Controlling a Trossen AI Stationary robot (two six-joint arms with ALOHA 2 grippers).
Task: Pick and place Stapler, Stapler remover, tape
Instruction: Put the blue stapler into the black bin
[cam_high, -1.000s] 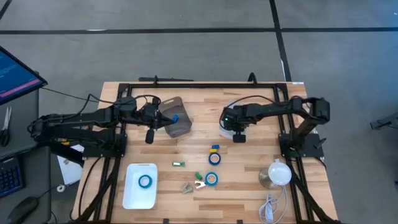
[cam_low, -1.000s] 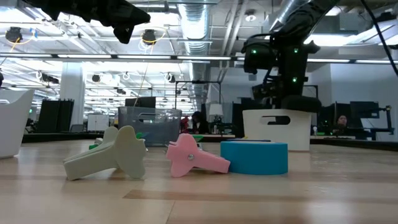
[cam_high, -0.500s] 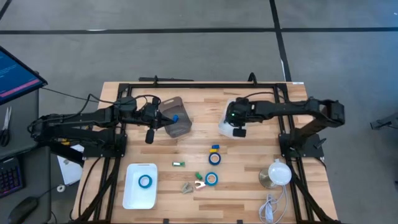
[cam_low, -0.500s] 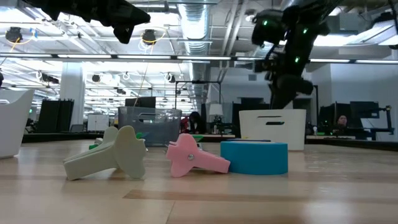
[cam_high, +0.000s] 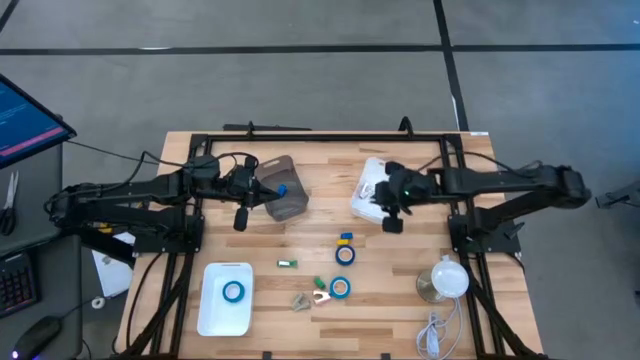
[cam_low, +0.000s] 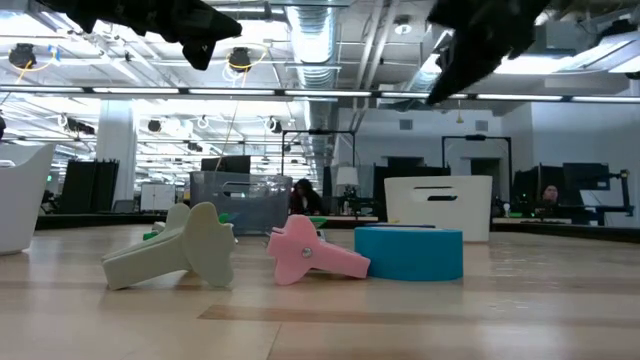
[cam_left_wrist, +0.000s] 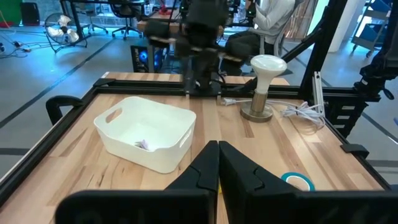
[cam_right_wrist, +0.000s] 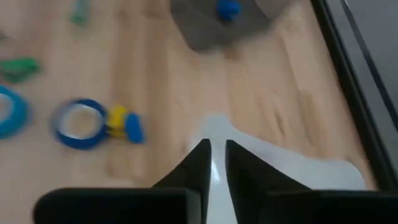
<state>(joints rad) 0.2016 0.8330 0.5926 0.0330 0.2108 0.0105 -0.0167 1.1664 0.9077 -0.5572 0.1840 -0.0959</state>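
Blue tape rolls lie flat mid-table (cam_high: 345, 254) (cam_high: 340, 287), and another lies in the white tray (cam_high: 212, 310). A pink stapler remover (cam_low: 310, 250) and a beige one (cam_low: 180, 255) lie beside the near roll (cam_low: 408, 252). Which of the small green (cam_high: 288, 263) and blue-yellow (cam_high: 346, 238) pieces is the stapler, I cannot tell. My right gripper (cam_high: 392, 224) hangs high at the white bin's (cam_high: 368, 188) right side, its fingers (cam_right_wrist: 199, 158) a narrow gap apart, holding nothing. My left gripper (cam_high: 240, 217) waits shut and empty, raised beside the grey bin (cam_high: 284, 200).
A small pale piece lies on the white bin's floor (cam_left_wrist: 144, 144). A blue piece sits in the grey bin (cam_high: 281, 188). A lamp (cam_high: 446, 278) with a coiled cord (cam_high: 433, 335) stands at the near right. A black frame (cam_high: 320, 137) runs along the table's edges.
My right gripper has risen from low at the white bin to high above it, drawn back toward the table's right edge, and tipped up from a steep downward slant to a shallower one. The left arm and the things on the table have kept still.
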